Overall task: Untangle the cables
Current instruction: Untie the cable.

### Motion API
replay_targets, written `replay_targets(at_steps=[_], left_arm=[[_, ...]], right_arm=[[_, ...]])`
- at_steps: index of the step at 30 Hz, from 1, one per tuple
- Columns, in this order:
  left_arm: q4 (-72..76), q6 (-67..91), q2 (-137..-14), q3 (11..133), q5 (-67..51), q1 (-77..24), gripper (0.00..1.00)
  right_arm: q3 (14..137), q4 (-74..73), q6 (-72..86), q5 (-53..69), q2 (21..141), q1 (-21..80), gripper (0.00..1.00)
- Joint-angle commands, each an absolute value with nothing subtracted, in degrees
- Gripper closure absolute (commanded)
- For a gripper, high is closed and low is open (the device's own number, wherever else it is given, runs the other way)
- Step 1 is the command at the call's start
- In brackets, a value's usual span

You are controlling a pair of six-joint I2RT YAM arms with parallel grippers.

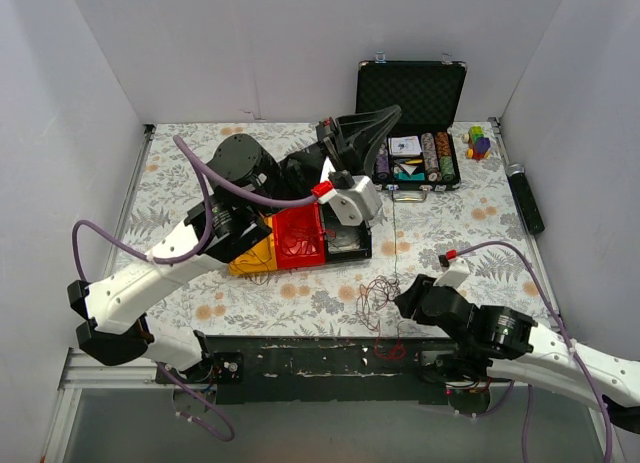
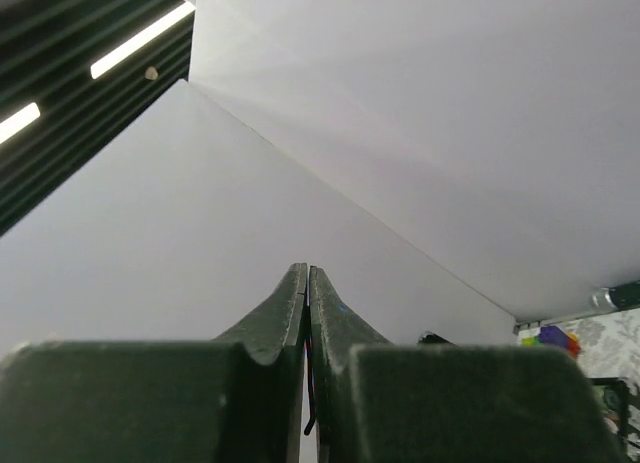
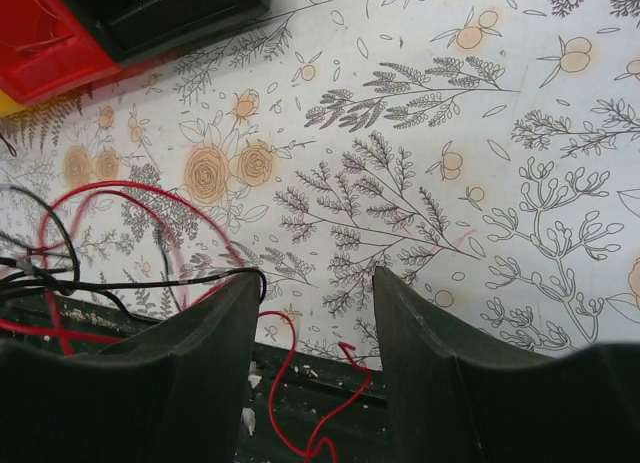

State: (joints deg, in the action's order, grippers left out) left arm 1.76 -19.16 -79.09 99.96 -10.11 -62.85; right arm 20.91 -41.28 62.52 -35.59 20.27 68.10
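Left gripper (image 1: pixel 392 112) is sitting raised over mid-table, in front of the open black case of poker chips (image 1: pixel 410 88), with its jaws pressed fully together. The left wrist view is showing mostly white walls and ceiling lights past the tips (image 2: pixel 305 270). It is also showing a thin dark-and-red strand caught in the seam between the fingers. The top view is showing a hair-thin line dropping from up there to the pile.

The thin red, black and pale cables (image 1: pixel 378 298) are lying tangled on the floral tablecloth (image 1: pixel 500 223), right at the near edge. A red loop is spilling onto the black metal rail (image 1: pixel 300 355) along that edge.

Right gripper (image 1: pixel 408 299) is hovering low just right of the cables, jaws moderately wide with nothing between them. The right wrist view is resolving what the top view blurs. Separate red and black strands (image 3: pixel 45 273) are crossing left of the left finger, and there is bare cloth (image 3: pixel 450 183) ahead and to the right.

The red, yellow and black plastic tray (image 1: pixel 300 233) is sitting close beyond the tangle. White walls are closing in three sides, and a black cylinder (image 1: pixel 527 198) and small coloured blocks (image 1: pixel 478 143) are lying by the right wall.
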Motion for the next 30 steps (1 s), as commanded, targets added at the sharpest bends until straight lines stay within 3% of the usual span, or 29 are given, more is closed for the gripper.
replay_targets(at_steps=[1,8,14,22,30], left_arm=[[4.7,-26.6,-80.0,103.0,-10.0,-64.1,1.0],[5.4,-34.1,-79.9,101.2,-8.2,-66.4,1.0],[7.0,-31.6,-81.6,104.0,-4.0,-67.6,1.0],[6.5,-32.9,-85.4,110.2,-3.4,-69.3,1.0],[5.4,-40.1,-86.3,114.6,-0.9,-75.7,1.0]], right_arm=[[26.4,-44.5,62.0,-36.2,22.5,68.0,0.44],[32.9,-38.1,49.3,-37.1,18.4,68.1,0.34],[34.4,-28.3,38.8,-35.1,16.5,68.0,0.32],[37.6,-17.4,29.4,-33.4,25.3,68.0,0.32],[36.3,-7.1,18.0,-42.2,32.0,68.0,0.21]])
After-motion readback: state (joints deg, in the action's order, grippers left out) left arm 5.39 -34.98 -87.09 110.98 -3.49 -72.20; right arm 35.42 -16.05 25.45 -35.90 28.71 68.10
